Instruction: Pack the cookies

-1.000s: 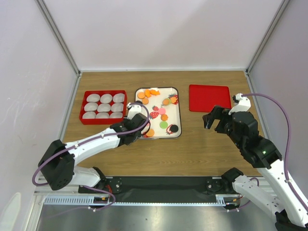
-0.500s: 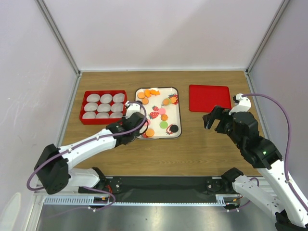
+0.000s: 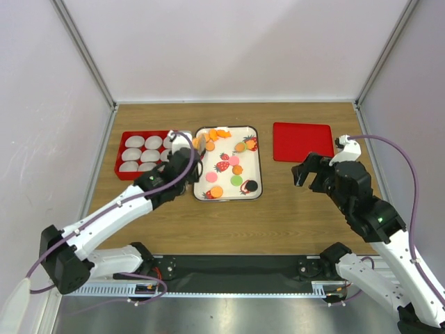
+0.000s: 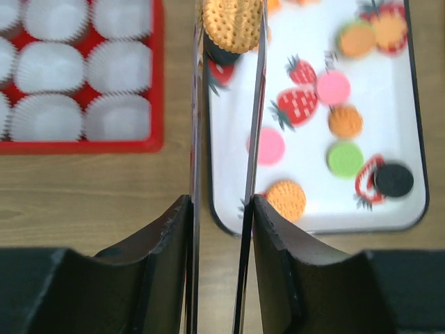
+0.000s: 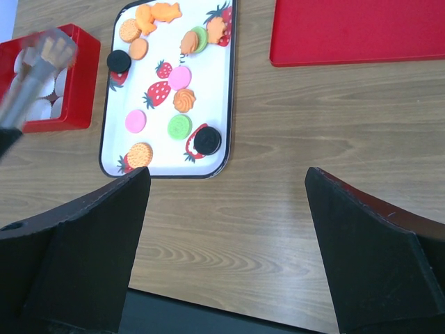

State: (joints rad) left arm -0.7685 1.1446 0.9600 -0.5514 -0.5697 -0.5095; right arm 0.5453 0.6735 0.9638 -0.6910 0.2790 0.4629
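Note:
Several cookies point(image 3: 216, 191), mostly orange with some pink, green and black, lie on a white strawberry-print tray point(image 3: 224, 180). My left gripper point(image 3: 182, 145) is shut on thin metal blades point(image 4: 195, 104) that pinch one orange cookie point(image 4: 233, 24). It holds the cookie above the tray's left edge. The box point(image 4: 76, 146) holds pale paper cups point(image 4: 118, 66). The held cookie also shows in the right wrist view point(image 5: 52, 47). My right gripper point(image 3: 306, 171) is open and empty over bare wood point(image 5: 226, 184), right of the tray point(image 5: 156, 118).
A flat red lid point(image 3: 302, 141) lies at the back right, also in the right wrist view point(image 5: 354, 31). Grey walls stand close on the left, back and right. The black base rail point(image 3: 236, 268) runs along the near edge.
My left gripper has moved from the tray's near-left corner back and up, carrying the orange cookie. The right arm has not moved.

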